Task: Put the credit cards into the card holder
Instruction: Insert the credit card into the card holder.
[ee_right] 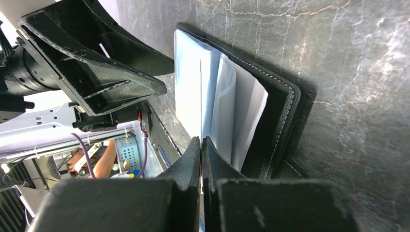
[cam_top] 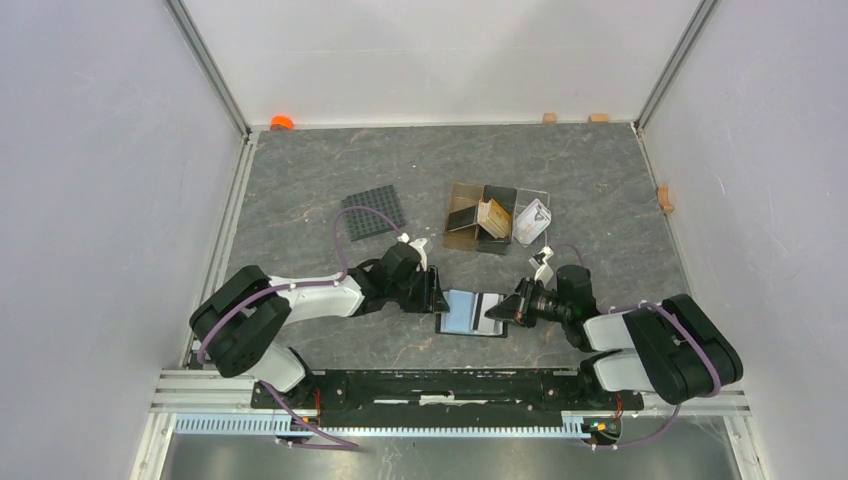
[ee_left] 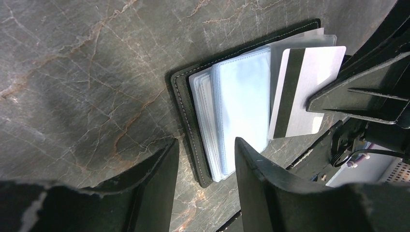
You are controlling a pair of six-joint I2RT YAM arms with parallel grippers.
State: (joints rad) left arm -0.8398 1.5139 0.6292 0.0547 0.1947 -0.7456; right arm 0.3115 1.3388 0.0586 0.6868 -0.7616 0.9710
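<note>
The card holder [cam_top: 462, 312] lies open on the table between my two grippers, black outside with pale blue-grey sleeves; it also shows in the left wrist view [ee_left: 186, 116] and the right wrist view [ee_right: 285, 111]. My right gripper [cam_top: 506, 312] [ee_right: 201, 142] is shut on a whitish credit card with a dark stripe [ee_left: 304, 92] and holds it at the holder's right side, over the sleeves. My left gripper [cam_top: 437, 293] [ee_left: 207, 159] is open and empty, with its fingers either side of the holder's left edge corner. More credit cards, tan-orange [cam_top: 492, 216] and whitish [cam_top: 533, 217], sit at the back.
A brown translucent compartment box [cam_top: 462, 232] and a clear tray [cam_top: 540, 196] stand behind the holder. A black gridded mat [cam_top: 373, 212] lies at the back left. An orange object [cam_top: 281, 122] and small wooden blocks [cam_top: 549, 118] sit at the walls.
</note>
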